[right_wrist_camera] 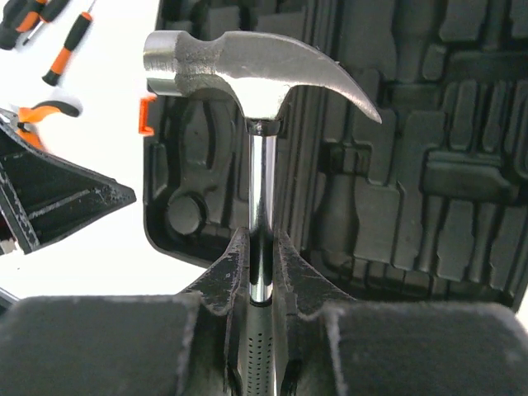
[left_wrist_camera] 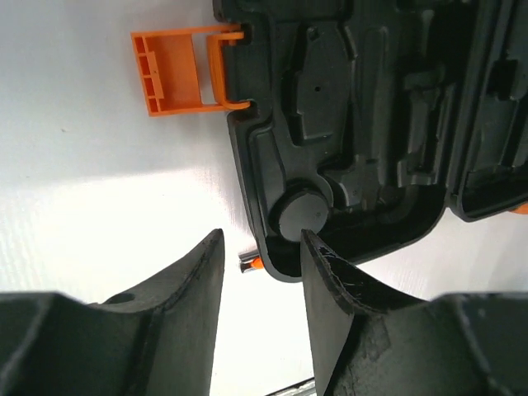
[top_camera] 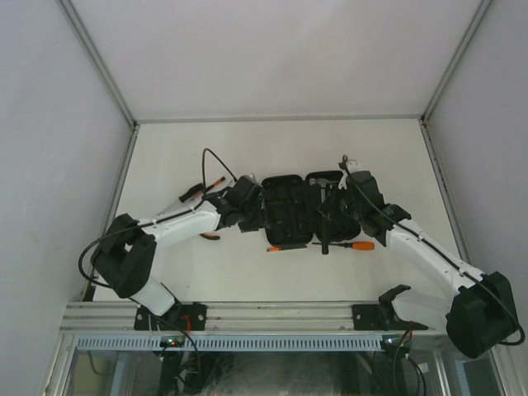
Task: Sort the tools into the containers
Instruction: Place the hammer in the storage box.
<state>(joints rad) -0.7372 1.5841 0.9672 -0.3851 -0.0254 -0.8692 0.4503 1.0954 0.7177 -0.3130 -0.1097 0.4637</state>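
Right gripper (right_wrist_camera: 262, 241): clamping hammer (right_wrist_camera: 247, 62) shaft, holding head over open case (right_wrist_camera: 429, 165).
Left gripper (left_wrist_camera: 261, 241): jaws standing apart, hovering at case's left edge.

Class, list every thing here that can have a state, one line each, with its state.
Tool case, open, lying flat.
Latch, unfastened, swung out.
Hammer, gripped by the shaft over the case.
Right gripper, shut on the hammer.
Left gripper, open, empty.
Orange screwdriver, loose on the table, outside the case.
Pliers, loose on the table.
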